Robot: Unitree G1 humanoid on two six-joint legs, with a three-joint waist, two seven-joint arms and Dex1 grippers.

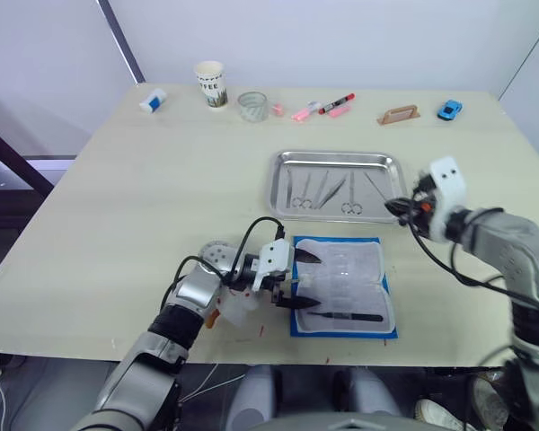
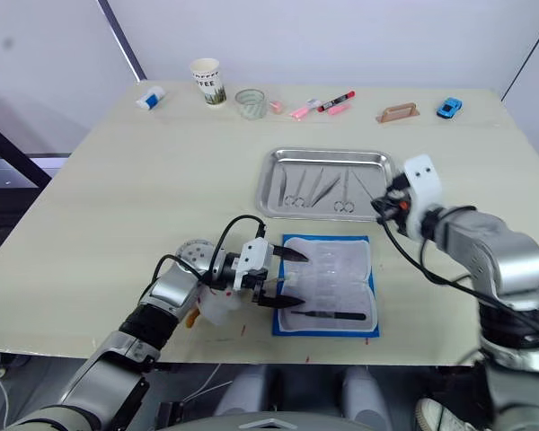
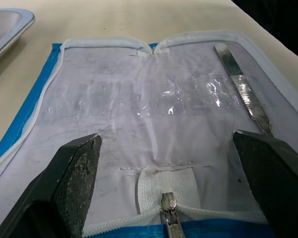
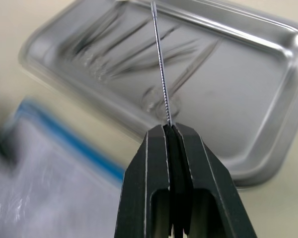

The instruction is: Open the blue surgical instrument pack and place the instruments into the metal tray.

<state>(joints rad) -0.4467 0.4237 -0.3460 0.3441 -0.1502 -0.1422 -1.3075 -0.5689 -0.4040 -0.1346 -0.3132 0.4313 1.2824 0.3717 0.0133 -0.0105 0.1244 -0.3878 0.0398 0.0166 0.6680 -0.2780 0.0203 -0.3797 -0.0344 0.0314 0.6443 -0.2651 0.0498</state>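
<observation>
The blue surgical instrument pack point(image 1: 341, 287) lies open near the table's front edge, its whitish lining point(image 3: 154, 109) facing up. One slim instrument point(image 1: 346, 316) rests along the near side of the lining point(image 3: 243, 89). My left gripper point(image 1: 301, 280) is open at the pack's left edge, its fingers point(image 3: 74, 178) straddling the zipper pull point(image 3: 170, 213). The metal tray point(image 1: 287, 160) sits behind the pack and holds several instruments point(image 1: 323, 190). My right gripper point(image 1: 395, 208) hovers at the tray's near right corner, shut on a thin metal instrument point(image 4: 161, 74) that points over the tray point(image 4: 268, 99).
Along the far edge stand a paper cup point(image 1: 210, 83), a small glass point(image 1: 251, 105), pink and red markers point(image 1: 328, 108), a wooden piece point(image 1: 399, 114) and a blue toy car point(image 1: 449, 109). A white and blue item point(image 1: 153, 100) lies far left.
</observation>
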